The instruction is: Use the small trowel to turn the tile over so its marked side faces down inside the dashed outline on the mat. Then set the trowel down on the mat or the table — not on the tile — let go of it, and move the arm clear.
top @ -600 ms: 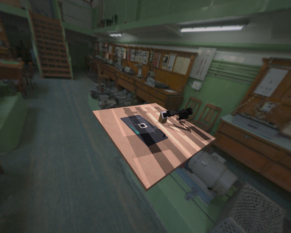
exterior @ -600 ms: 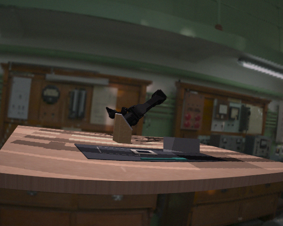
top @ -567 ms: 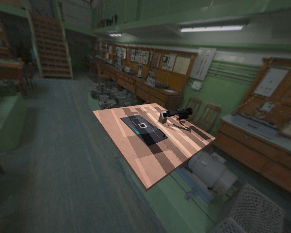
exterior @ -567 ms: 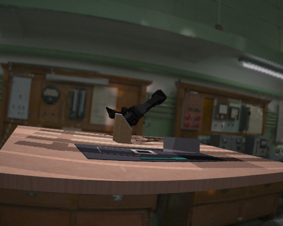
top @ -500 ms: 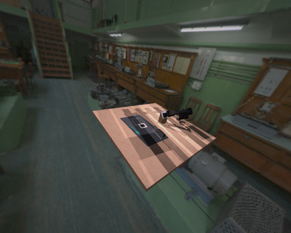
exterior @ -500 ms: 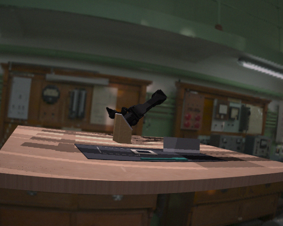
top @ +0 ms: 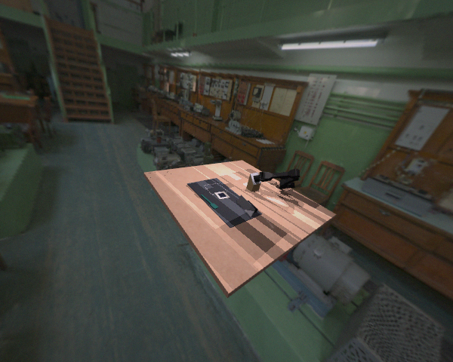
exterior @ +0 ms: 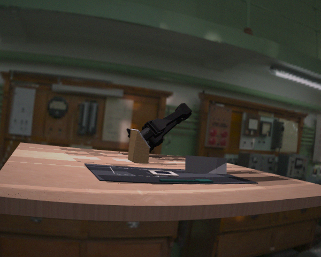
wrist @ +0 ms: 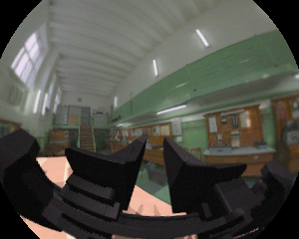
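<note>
The pale tile [top: 221, 195] [exterior: 162, 172] lies flat on the dark mat [top: 230, 219] [exterior: 238, 180], with a dark square on its upper face. The dashed outline [exterior: 113, 172] is beside it, towards the mat's left end in the exterior view. The teal trowel [top: 209, 201] [exterior: 185, 180] lies flat along the mat's edge, clear of the tile. My gripper [wrist: 154, 138] is empty and slightly open, with a narrow gap between its fingertips. It is raised beside the top of the tan block, away from trowel and tile. In the exterior view the block partly hides it.
The tan block [top: 252, 184] [exterior: 135, 149] with a slanted top stands on the wooden table [top: 203, 229] [exterior: 72, 190] behind the mat. A dark grey upright wall piece [exterior: 205, 165] stands on the mat, to the right of the tile in the exterior view.
</note>
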`<state>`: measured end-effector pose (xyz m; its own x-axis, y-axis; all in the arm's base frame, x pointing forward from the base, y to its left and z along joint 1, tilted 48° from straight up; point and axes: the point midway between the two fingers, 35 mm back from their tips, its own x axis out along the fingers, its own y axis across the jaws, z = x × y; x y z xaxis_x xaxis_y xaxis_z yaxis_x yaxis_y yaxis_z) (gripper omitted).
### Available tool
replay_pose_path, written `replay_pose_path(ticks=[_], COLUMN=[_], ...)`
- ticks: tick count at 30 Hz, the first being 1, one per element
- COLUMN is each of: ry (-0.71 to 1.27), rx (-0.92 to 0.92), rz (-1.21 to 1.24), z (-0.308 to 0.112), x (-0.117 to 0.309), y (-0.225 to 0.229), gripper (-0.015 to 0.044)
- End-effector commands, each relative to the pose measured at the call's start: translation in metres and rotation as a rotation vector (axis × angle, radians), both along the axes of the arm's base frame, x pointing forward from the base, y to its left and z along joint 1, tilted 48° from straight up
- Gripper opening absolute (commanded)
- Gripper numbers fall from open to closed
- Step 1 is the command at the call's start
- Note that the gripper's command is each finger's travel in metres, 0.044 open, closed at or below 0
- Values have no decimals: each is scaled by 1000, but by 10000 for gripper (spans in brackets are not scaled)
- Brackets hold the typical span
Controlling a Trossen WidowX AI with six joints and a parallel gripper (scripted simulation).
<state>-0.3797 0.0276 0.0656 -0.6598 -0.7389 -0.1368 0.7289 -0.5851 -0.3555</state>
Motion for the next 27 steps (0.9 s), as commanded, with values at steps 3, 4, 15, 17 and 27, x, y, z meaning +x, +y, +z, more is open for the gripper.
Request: replay_pose_path(ticks=[3,4,15,17,27], ry=[-1,-3,-16,-17,-19], rx=[-1,-3,-23,-28,-58], rz=[-72,-86,-248,-278,-430], z=[16,18,52,59,94], x=[-9,-10,-18,-18,-16], y=[22,27,77,86,132], gripper=[100,100,100,100,100])
